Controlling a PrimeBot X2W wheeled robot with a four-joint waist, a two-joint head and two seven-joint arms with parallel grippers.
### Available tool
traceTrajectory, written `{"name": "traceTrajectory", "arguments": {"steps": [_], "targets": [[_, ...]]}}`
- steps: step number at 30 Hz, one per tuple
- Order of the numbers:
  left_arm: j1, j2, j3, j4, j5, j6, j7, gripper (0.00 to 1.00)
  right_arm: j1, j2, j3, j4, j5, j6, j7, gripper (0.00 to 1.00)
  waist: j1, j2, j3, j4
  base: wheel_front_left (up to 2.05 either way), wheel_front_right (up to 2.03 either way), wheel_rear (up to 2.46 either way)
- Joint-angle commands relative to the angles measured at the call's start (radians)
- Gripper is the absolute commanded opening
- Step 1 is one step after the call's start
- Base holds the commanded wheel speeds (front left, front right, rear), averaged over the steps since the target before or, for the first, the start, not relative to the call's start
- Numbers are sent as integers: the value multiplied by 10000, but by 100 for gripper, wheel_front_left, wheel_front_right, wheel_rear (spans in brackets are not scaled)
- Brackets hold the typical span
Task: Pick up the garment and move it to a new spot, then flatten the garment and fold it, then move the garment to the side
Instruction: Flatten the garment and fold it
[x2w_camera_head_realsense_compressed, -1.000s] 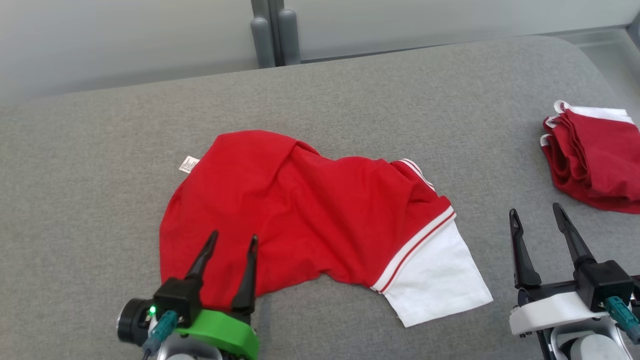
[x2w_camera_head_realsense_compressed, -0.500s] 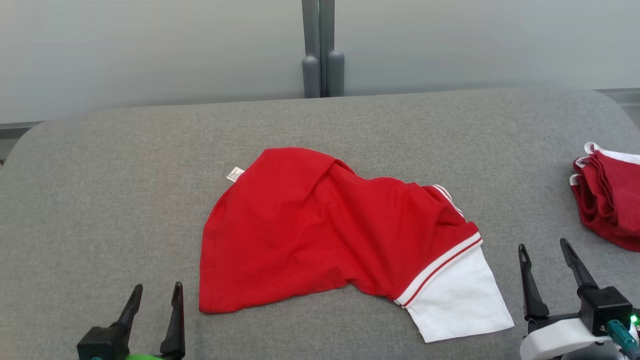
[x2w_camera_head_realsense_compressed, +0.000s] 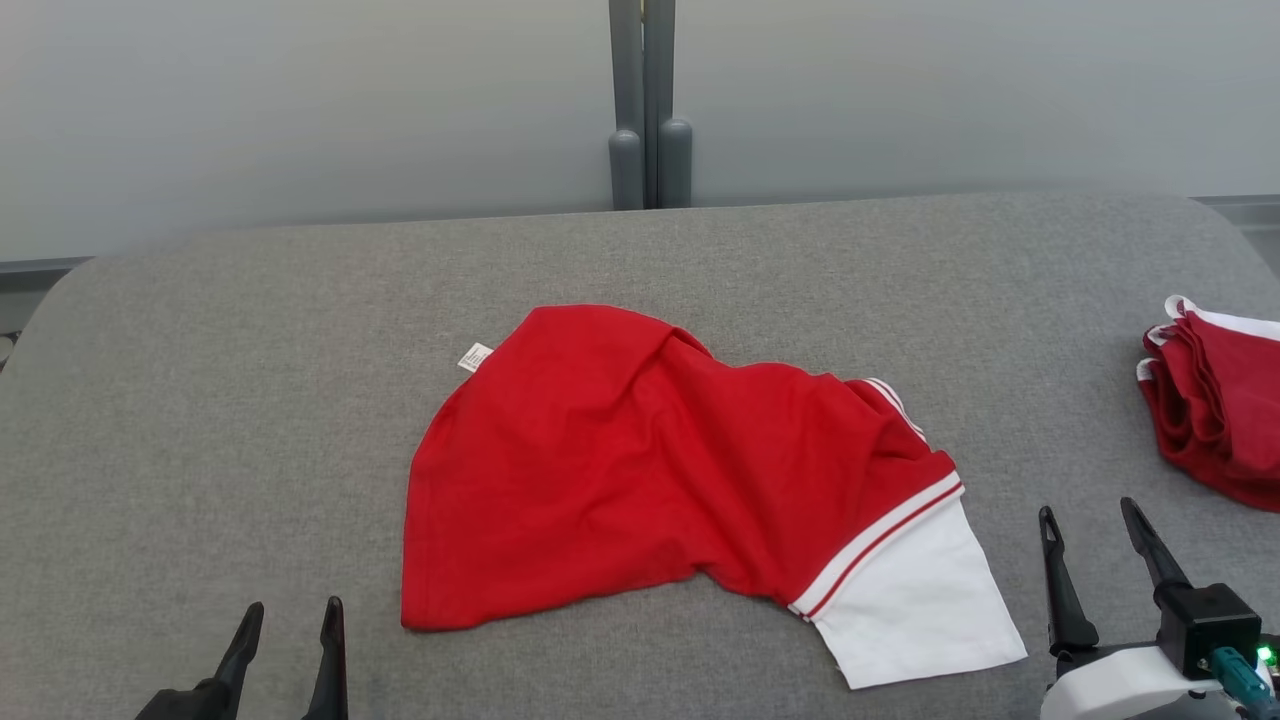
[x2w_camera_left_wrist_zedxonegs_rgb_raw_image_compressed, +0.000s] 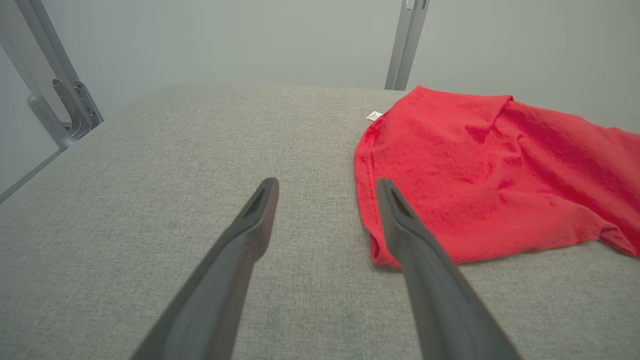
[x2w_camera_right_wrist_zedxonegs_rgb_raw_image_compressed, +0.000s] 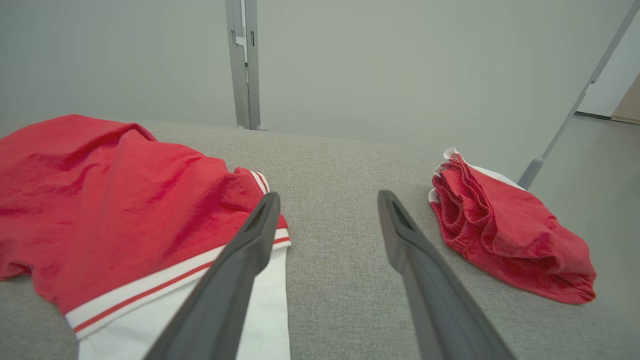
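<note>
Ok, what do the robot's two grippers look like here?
Left gripper: two long, dark grey, tapering fingers with a slot near each tip. Right gripper: the same fingers on a black block, over a white mount, with a teal cable plug and a small green light beside it.

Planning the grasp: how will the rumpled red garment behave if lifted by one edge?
Probably floppy: the garment lies in soft folds on the grey surface. Likely light, as the fabric looks thin. Its white section would probably hang down.
</note>
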Motion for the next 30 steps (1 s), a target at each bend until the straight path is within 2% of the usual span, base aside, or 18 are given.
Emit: {"name": "traceTrajectory", "arguments": {"steps": [1, 6, 15, 19, 25, 30], "targets": [[156, -51, 60, 7, 71, -70, -26, 100, -65, 3, 52, 77, 65, -16, 3, 100, 0, -1, 60, -58, 0, 0, 0], [-34, -86, 70, -60, 86, -115, 20, 100, -405, -103, 288, 661, -37, -16, 198, 100, 0, -1, 288, -204, 0, 0, 0], [-412, -46, -250, -732, -320, 168, 2220, 100, -578, -894, 1502, 406, 651, -16, 3148, 100, 0, -1, 993, -351, 0, 0, 0], [-633, -24, -379, -1166, -416, 291, 2985, 100, -329, -1106, 1768, 207, 884, -16, 4032, 100, 0, -1, 1442, -372, 0, 0, 0], [-983, -4, -500, -1538, -580, 368, 3778, 100, -230, -1160, 2090, 170, 1144, -16, 4603, 100, 0, -1, 1998, -470, 0, 0, 0], [-1277, -6, -645, -1283, -605, 351, 4165, 100, -457, -1186, 2414, 444, 1252, -16, 4688, 100, 0, -1, 2232, -535, 0, 0, 0]]}}
